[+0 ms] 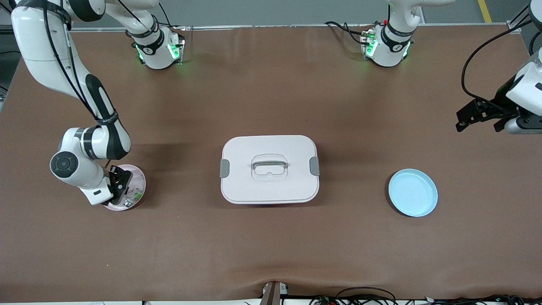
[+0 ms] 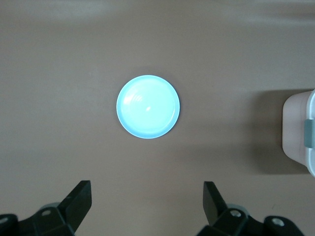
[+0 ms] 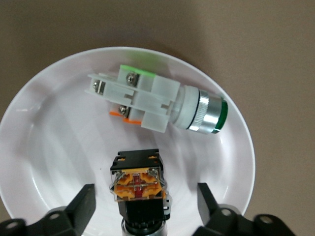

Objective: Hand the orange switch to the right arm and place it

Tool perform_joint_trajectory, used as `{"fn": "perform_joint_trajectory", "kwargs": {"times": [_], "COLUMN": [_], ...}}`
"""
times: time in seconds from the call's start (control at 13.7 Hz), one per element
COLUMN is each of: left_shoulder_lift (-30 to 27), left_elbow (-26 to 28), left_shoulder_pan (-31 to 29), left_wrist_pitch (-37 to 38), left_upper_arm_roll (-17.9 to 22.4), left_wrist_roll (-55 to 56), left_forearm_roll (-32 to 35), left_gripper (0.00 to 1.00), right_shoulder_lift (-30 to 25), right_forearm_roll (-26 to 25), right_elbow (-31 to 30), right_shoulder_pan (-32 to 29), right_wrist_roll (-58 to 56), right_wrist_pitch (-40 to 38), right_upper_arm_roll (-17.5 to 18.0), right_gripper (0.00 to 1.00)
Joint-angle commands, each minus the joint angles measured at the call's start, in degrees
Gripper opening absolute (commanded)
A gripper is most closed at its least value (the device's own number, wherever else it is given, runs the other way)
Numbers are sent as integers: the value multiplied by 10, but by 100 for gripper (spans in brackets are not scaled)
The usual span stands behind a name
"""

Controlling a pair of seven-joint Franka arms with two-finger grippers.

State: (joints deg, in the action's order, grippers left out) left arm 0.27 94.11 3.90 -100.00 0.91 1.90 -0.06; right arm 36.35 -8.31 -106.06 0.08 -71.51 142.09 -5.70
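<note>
Right gripper [image 3: 142,209]: poised low over white plate [image 3: 49,147], fingers spread; orange switch [image 3: 139,184] lies on plate directly between them, beside white-and-green component [image 3: 157,101]. Left gripper [image 2: 147,204]: waiting, spread, above blue plate [image 2: 148,106], well apart.

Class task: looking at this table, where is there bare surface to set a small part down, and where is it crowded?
Free: the light blue plate is bare, as is the brown table between it and the white lidded box. Crowded: the pink plate holds the orange switch and the white-and-green component, with the open right gripper straddling the switch. The open left gripper waits above.
</note>
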Motion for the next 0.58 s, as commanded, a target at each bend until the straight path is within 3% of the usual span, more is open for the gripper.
{"fn": "perform_joint_trajectory", "kwargs": {"times": [0.0, 0.51], "left_shoulder_lift": [27, 24], "left_elbow": [-50, -47], "left_shoulder_pan": [-1, -31], "left_wrist_pitch": [28, 38], "left_upper_arm_roll": [-2, -24], "left_wrist_roll": [-7, -10], "left_forearm_roll": [7, 5], "left_gripper": [100, 100], "right_shoulder_lift": [-6, -42], "right_forearm_roll": [-11, -4], "right_elbow": [9, 52], "right_shoulder_pan": [-6, 2], "right_wrist_roll": [9, 37], "right_wrist_pitch": [-22, -144], "right_upper_arm_roll": [6, 10], "right_gripper": [100, 100]}}
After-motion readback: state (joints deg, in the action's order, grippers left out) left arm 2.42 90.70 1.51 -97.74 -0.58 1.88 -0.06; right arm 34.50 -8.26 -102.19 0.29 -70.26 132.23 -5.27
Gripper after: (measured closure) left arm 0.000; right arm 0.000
